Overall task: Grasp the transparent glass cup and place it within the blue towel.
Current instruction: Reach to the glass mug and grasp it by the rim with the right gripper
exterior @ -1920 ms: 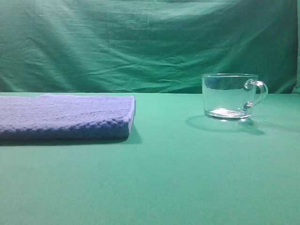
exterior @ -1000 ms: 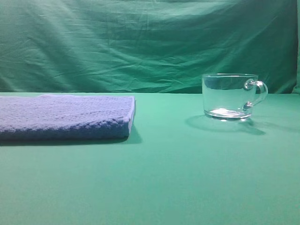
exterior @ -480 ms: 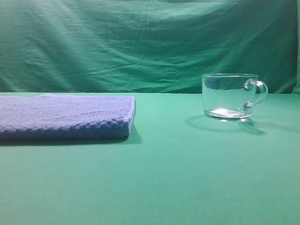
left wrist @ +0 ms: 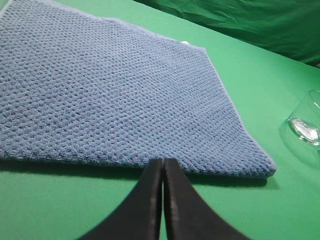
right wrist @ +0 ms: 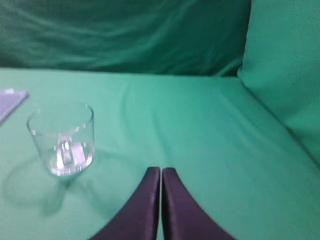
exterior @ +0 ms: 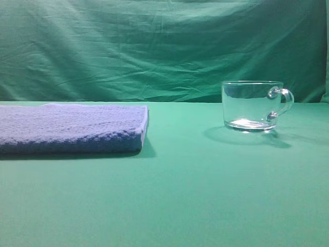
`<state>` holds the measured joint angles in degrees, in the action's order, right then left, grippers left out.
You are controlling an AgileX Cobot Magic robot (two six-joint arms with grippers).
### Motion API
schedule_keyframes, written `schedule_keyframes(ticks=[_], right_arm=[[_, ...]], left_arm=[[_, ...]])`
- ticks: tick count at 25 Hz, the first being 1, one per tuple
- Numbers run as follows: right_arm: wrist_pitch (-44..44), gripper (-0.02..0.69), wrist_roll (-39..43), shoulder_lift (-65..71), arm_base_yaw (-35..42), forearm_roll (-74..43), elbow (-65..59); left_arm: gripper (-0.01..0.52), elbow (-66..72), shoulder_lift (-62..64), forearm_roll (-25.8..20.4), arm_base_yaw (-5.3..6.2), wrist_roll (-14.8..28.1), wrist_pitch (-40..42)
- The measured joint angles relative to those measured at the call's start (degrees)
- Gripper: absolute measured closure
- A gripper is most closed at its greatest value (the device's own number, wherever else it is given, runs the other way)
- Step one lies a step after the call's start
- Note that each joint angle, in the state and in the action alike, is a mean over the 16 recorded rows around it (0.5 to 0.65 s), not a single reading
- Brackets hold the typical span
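Exterior high view shows the glass cup [exterior: 252,106] upright on the green table [exterior: 195,195], well apart from the blue towel [exterior: 72,128]; neither of my arms appears there. My left gripper [left wrist: 162,162] and right gripper [right wrist: 160,171] both have jaws pressed together, holding nothing. Risk: closed jaws would knock the smooth cup over; open table lies between cup and towel edge.

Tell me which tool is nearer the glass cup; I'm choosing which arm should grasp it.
Right. The right tool has the transparent glass cup just ahead, slightly left. The left tool sits at the blue towel edge, with the cup off at the frame's far right.
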<state>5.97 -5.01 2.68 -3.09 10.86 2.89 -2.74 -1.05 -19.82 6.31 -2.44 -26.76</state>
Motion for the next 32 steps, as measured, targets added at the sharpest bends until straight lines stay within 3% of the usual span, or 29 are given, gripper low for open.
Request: schedule_keyframes(ticks=[14, 26, 32], right_arm=[[15.58, 0.665, -0.72, 31.94, -1.37, 0.96, 17.16], [34.79, 0.665, -10.16, 59.15, -3.82, 2.19, 38.29], [39.97, 0.659, -13.94, 69.37, -7.97, 1.88, 47.38]], left_arm=[[0.514, 0.0, 0.0, 0.0, 0.0, 0.0, 0.0], [0.514, 0.0, 0.0, 0.0, 0.0, 0.0, 0.0], [0.514, 0.0, 0.0, 0.0, 0.0, 0.0, 0.0]])
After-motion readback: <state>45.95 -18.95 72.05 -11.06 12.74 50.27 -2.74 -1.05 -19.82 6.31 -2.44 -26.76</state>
